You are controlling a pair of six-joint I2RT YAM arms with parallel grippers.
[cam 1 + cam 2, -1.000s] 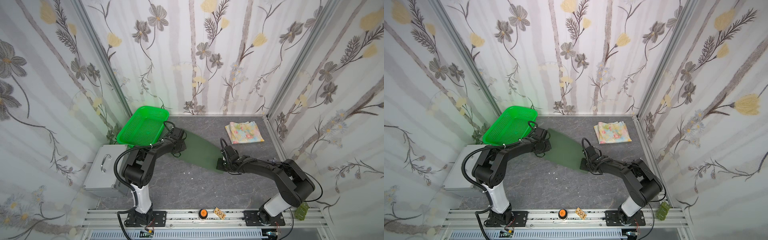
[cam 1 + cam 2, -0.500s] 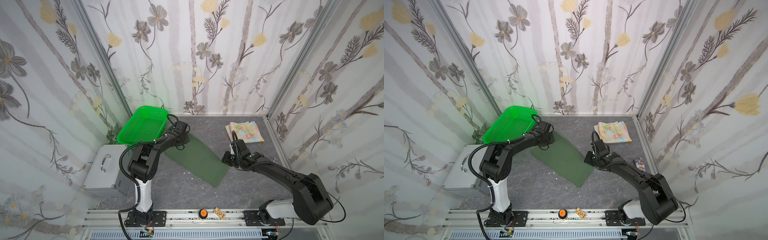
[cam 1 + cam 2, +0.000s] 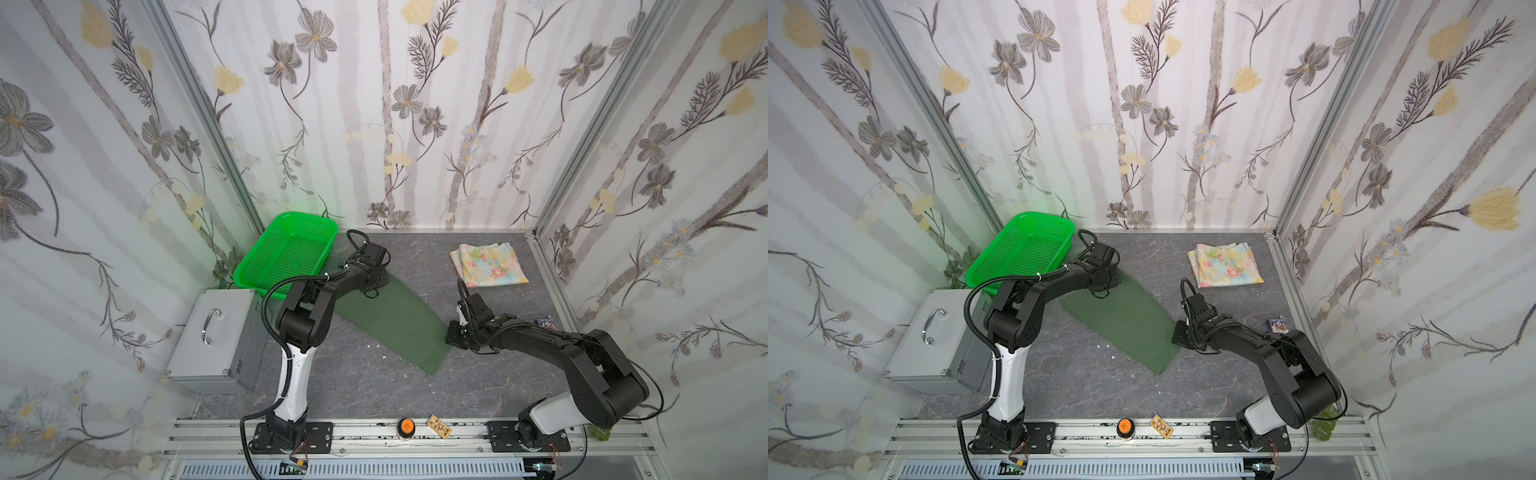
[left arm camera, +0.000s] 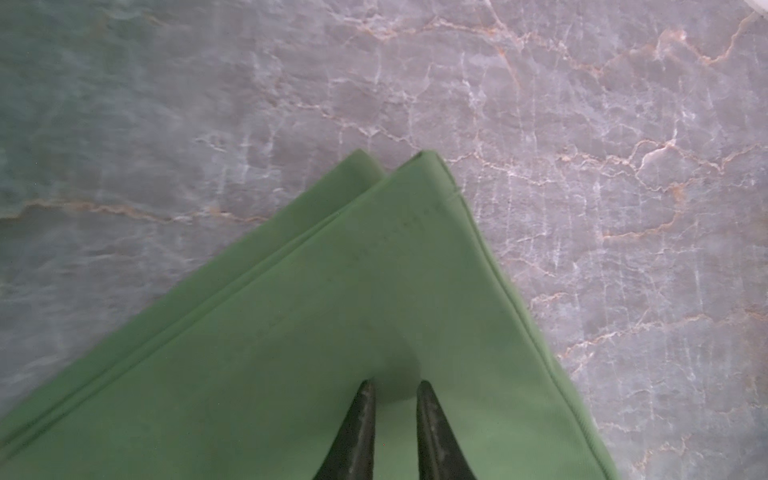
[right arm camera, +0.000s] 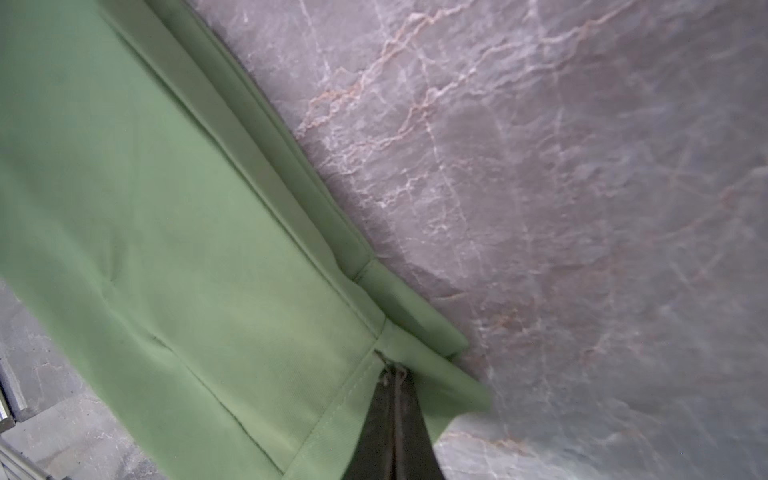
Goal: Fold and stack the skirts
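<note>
The olive green skirt [image 3: 395, 320] [image 3: 1125, 324] lies flat on the table as a long strip, running from back left to front right. My left gripper [image 3: 376, 286] [image 3: 1106, 286] is low at its back-left end. In the left wrist view its jaws [image 4: 395, 386] stand narrowly apart with a pinch of the olive cloth [image 4: 332, 311] between them. My right gripper [image 3: 453, 334] [image 3: 1177, 336] [image 5: 392, 370] is shut on the hem [image 5: 166, 228] at the strip's right edge. The floral skirt [image 3: 488, 264] [image 3: 1225, 264] lies folded at the back right, apart from both grippers.
A bright green mesh basket [image 3: 286, 253] leans tilted at the back left, above a closed metal case [image 3: 216, 336]. A small blue packet [image 3: 545, 322] lies by the right wall. An orange button [image 3: 406, 426] and a small board [image 3: 439, 426] sit on the front rail.
Both grippers have shifted a little to the right with the olive skirt. It was blurred in motion a second ago and now lies flat and sharp on the table.
</note>
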